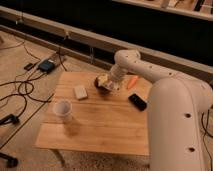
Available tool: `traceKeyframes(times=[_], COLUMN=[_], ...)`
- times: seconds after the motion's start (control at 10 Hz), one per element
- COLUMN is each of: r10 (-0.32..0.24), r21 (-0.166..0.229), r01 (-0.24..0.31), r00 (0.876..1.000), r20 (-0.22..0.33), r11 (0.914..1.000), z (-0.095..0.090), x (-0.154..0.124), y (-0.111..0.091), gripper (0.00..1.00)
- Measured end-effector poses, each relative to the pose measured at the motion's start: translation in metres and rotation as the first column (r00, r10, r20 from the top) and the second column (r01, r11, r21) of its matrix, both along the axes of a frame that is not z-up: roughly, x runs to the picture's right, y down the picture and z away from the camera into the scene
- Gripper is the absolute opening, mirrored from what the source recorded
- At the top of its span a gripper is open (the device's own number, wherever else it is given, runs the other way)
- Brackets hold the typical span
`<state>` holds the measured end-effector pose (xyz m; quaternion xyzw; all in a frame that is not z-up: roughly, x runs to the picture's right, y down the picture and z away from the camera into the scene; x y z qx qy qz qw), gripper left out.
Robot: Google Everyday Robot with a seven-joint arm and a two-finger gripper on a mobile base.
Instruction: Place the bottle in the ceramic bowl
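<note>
Over the far side of the wooden table [100,125], the gripper [106,84] hung right above the dark round ceramic bowl [101,86], likely to drop the bottle [103,80] in. The gripper looked pale and small there. A white cup [62,110] stood near the front.

A white cup [62,110], pale block [80,92], black phone [137,101] and orange carrot [132,81] lie on the wooden table [105,127].

The white arm [150,80] reached in from the right foreground, bent at its elbow joint near the table's far edge, and angled down-left. The gripper [106,83] hung low at its end.
</note>
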<state>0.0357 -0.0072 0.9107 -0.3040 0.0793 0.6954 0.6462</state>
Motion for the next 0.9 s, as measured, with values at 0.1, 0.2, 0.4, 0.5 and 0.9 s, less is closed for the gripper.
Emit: traceKeyframes(times=[0.1, 0.2, 0.4, 0.5, 0.9], r10=[0.0, 0.0, -0.007, -0.024, -0.032], r21=[0.0, 0.001, 0.004, 0.003, 0.001], r01=[0.0, 0.0, 0.007, 0.024, 0.032], r00=[1.0, 1.0, 1.0, 1.0, 0.999], r20=[0.001, 0.001, -0.001, -0.01, -0.018], r11=[1.0, 1.0, 1.0, 0.9997, 0.9995], z=[0.001, 0.001, -0.005, -0.013, -0.016], x=[0.0, -0.001, 0.0, 0.003, 0.003], y=[0.0, 0.0, -0.003, -0.004, -0.004], gripper=[0.8, 0.8, 0.8, 0.8, 0.8])
